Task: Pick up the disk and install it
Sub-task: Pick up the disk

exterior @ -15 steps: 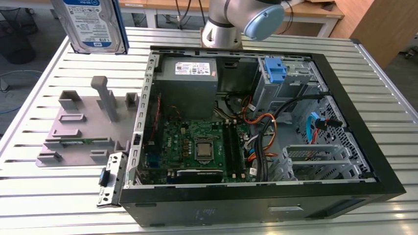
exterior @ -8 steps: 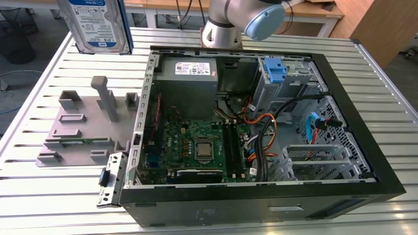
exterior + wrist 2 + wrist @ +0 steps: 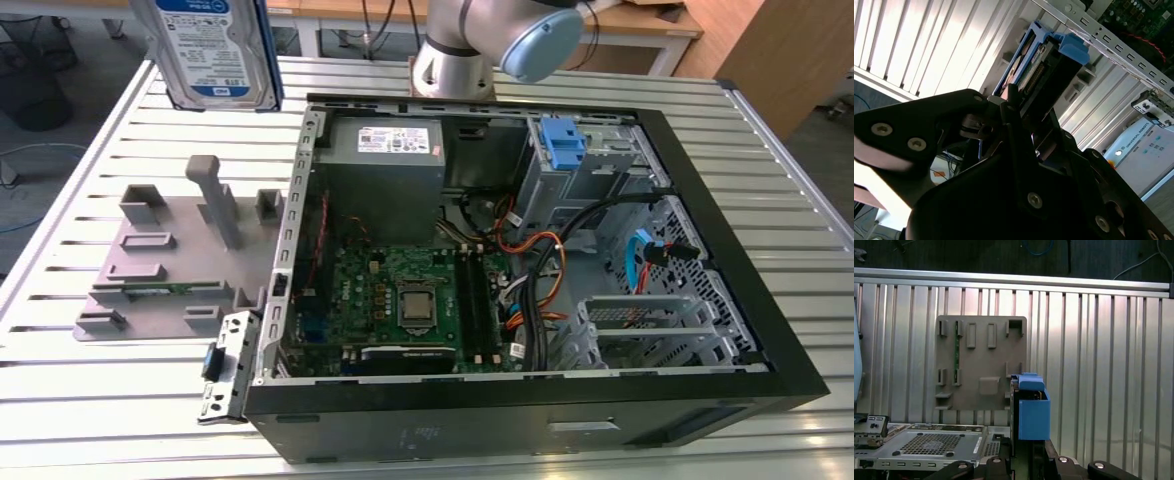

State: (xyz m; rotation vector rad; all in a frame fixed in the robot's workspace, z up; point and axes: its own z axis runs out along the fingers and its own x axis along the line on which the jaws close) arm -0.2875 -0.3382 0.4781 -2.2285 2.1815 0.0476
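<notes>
In the second wrist view the black fingers (image 3: 1013, 107) are closed on the disk (image 3: 1041, 75). They clamp its flat sides at one end, so the drive juts away from the wrist with its blue bracket (image 3: 1074, 47) at the far end. No gap shows at the clamp, and the hold looks firm.

Past the bracket, the first wrist view looks down on the grey fixture plate (image 3: 981, 362) lying on the slatted metal table (image 3: 1094, 365). The disk hangs in the air above them and touches neither. In the exterior view it stands upright with its label facing the camera. It is high over the table at the exterior view's left of the open computer case (image 3: 534, 420), wholly outside it.

The pick-up therefore looks finished. Carrying the drive to the case is the step in hand, and installation is not yet begun.

Farther off, inside the case, lie the motherboard (image 3: 400, 290) and the power supply (image 3: 387, 140). At the exterior view's right is a silver drive cage (image 3: 641, 320), with a blue latch (image 3: 563, 140) on another bay beyond it. Which bay is meant I cannot tell.

In my judgement, seating the drive calls for turning it from upright to match the bay's rails. It must also stay clear of the loose cables (image 3: 547, 260) and slide in squarely so the bracket's tabs can catch.
</notes>
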